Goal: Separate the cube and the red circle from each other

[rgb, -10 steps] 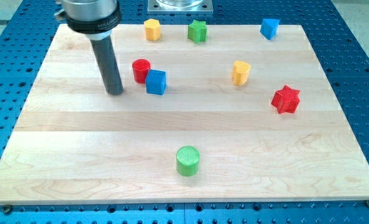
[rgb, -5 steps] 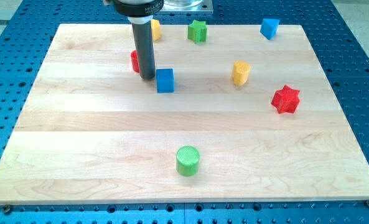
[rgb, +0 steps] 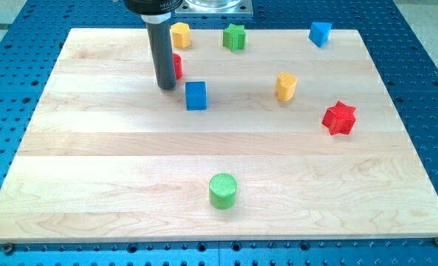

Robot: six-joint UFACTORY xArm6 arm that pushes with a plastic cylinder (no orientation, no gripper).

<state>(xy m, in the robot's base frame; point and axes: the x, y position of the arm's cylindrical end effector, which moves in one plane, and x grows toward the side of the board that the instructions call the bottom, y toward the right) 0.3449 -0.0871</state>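
Note:
A blue cube (rgb: 196,95) sits on the wooden board (rgb: 93,148) left of centre. The red circle (rgb: 177,66) lies up and to the left of it, mostly hidden behind my rod; only its right edge shows. My tip (rgb: 165,86) rests on the board just left of the cube and right in front of the red circle, touching or nearly touching the circle. A small gap separates the cube and the circle.
A yellow block (rgb: 180,35), a green star (rgb: 234,36) and a second blue block (rgb: 320,33) line the top edge. A yellow block (rgb: 285,86) and a red star (rgb: 339,117) lie at the right. A green cylinder (rgb: 222,191) sits near the bottom.
My tip swept right between the two blocks, then drew back slightly up and left. The cube was nudged right; the red circle has moved up and right, farther from the cube.

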